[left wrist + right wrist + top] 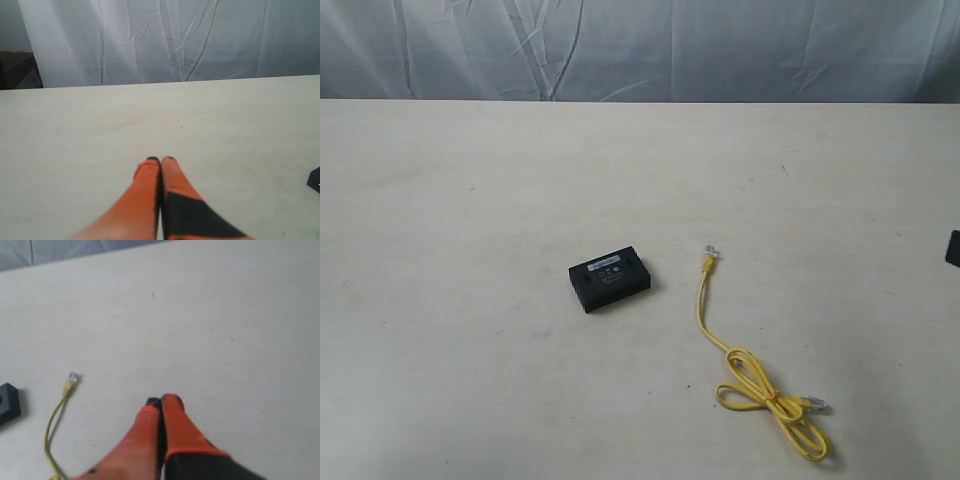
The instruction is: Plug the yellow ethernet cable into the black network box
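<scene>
Cream table (470, 200) bears the yellow ethernet cable (772, 397), coiled nearest, its far plug near but apart from the black network box (610, 277). Both the left gripper (161, 160) and the right gripper (161, 402) are pressed closed, gripping nothing. Grey cloth (620, 50) hangs farthest back.

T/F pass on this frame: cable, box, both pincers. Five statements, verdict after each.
1. The yellow cable is plugged into the black box. False: its plug lies on the table, apart from the box.
2. The left pincer is shut and empty. True.
3. The right pincer holds the cable. False: it is shut on nothing.
4. Part of the cable is looped. True.
5. In the exterior view the box lies right of the cable. False: left of it.
</scene>
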Action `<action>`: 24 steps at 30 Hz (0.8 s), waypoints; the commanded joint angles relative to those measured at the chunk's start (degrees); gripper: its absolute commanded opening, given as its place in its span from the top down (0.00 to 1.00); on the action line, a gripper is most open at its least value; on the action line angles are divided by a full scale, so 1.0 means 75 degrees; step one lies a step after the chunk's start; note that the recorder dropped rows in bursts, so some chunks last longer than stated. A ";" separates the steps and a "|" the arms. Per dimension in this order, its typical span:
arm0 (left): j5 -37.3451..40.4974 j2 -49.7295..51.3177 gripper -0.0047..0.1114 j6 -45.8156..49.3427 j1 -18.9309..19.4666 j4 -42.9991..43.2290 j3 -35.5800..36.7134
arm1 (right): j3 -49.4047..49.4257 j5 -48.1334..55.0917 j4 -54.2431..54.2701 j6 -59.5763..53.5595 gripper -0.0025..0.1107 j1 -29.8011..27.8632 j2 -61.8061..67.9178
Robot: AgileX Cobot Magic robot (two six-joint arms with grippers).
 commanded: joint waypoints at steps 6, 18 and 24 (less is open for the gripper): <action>-0.0108 -0.0039 0.96 -0.0008 -0.0051 -0.0075 0.0034 | -0.2016 0.1715 0.1167 -0.0065 0.98 0.0502 0.3338; -0.0108 -0.0039 0.96 -0.0008 -0.0051 -0.0075 0.0034 | -0.5592 0.1429 -0.0843 0.3506 0.98 0.4023 0.8513; -0.0108 -0.0039 0.96 -0.0008 -0.0051 -0.0075 0.0034 | -0.5814 0.1501 -0.1114 0.3897 0.98 0.4233 0.8914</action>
